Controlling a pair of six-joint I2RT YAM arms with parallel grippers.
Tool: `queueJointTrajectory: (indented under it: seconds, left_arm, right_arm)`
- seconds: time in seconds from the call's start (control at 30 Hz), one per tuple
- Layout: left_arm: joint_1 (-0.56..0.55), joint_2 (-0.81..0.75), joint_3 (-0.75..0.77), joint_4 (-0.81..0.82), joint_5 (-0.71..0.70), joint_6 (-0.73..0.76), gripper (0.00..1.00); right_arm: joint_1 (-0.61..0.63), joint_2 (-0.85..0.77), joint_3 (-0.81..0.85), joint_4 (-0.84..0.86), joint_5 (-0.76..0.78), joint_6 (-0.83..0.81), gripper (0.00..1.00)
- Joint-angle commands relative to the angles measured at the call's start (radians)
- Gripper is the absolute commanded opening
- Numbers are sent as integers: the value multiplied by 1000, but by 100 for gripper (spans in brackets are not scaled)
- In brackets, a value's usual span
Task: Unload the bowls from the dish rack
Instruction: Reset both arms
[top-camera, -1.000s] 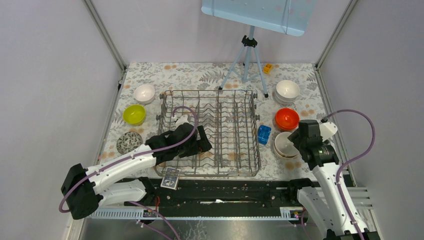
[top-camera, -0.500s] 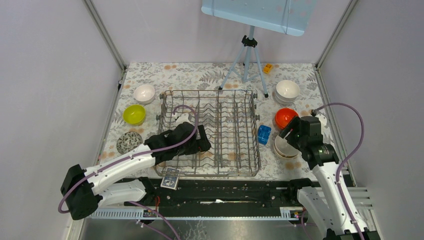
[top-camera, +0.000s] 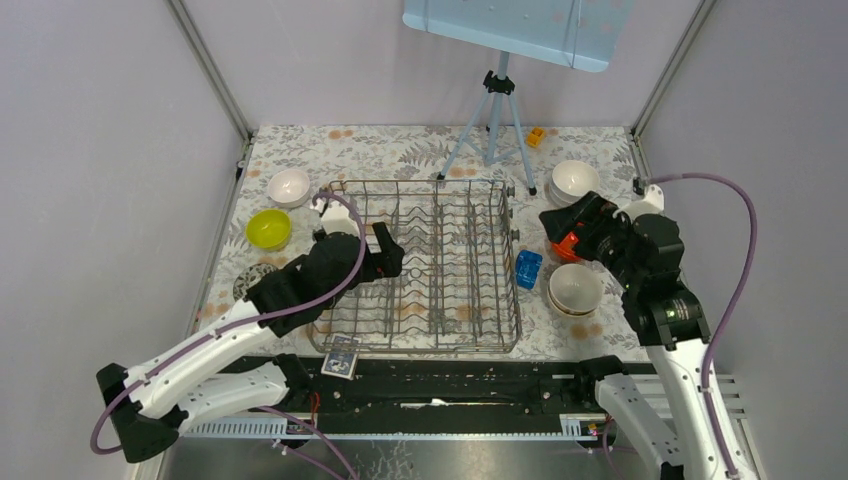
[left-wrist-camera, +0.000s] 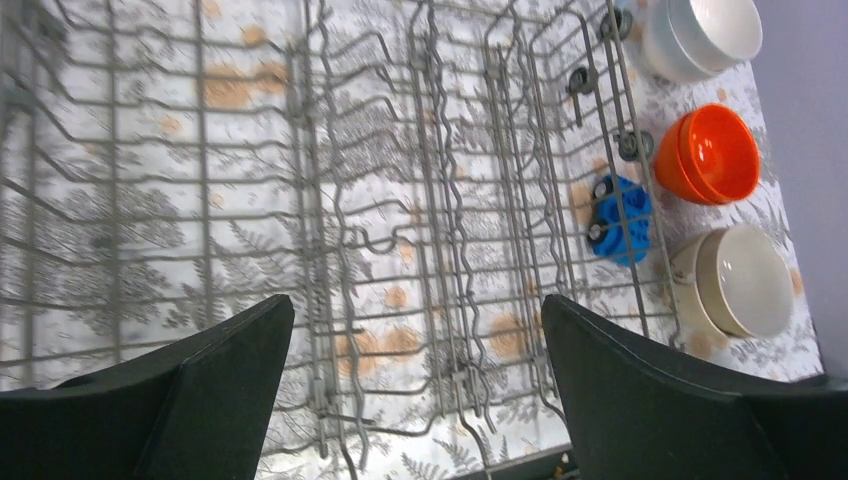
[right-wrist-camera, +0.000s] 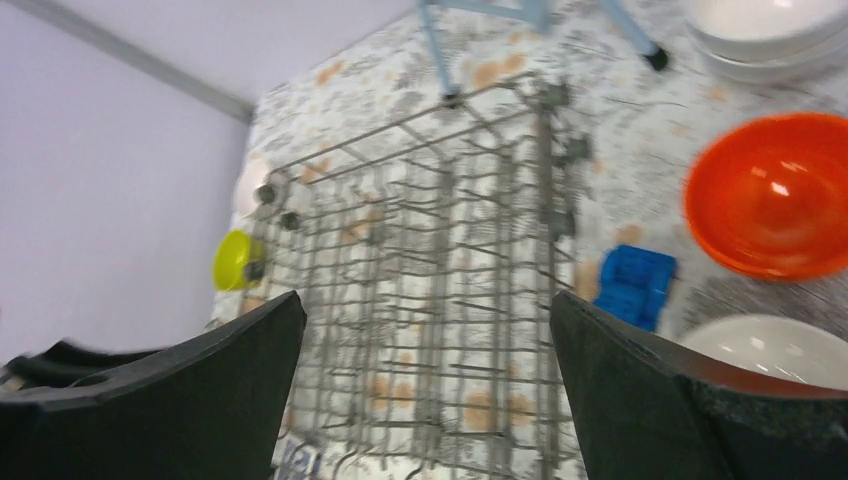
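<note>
Right end effector (top-camera: 560, 228) has risen, wide and empty, off the beige glossy bowl stack (top-camera: 575, 287) right of the grey wire dish rack (top-camera: 418, 183). The left end effector (left-wrist-camera: 415, 320) gapes over that seemingly emptied rack.

Overhead camera looks down on the whole tabletop (top-camera: 400, 145) from its near edge; both wrist cameras closely share the dish rack (top-camera: 420, 265).

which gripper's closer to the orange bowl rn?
Right. The right gripper hangs open, partly over the orange bowl; the left gripper is across the rack, open above its left side.
</note>
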Motion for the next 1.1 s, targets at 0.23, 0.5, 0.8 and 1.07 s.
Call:
queueJointTrajectory:
  seconds: [0.23, 0.5, 0.8, 1.07]
  left_arm:
    - [0, -90, 94, 47, -256, 327, 99]
    - [0, -57, 85, -36, -179, 436, 99]
    - [0, -45, 66, -72, -232, 135, 99]
    - [1, -4, 149, -243, -257, -258, 99]
  right_arm:
    - [714, 375, 443, 87, 475, -270, 100]
    - [861, 401, 234, 155, 819, -359, 100]
    - [861, 101, -82, 243, 780, -327, 100]
    - [861, 188, 45, -10, 834, -151, 100]
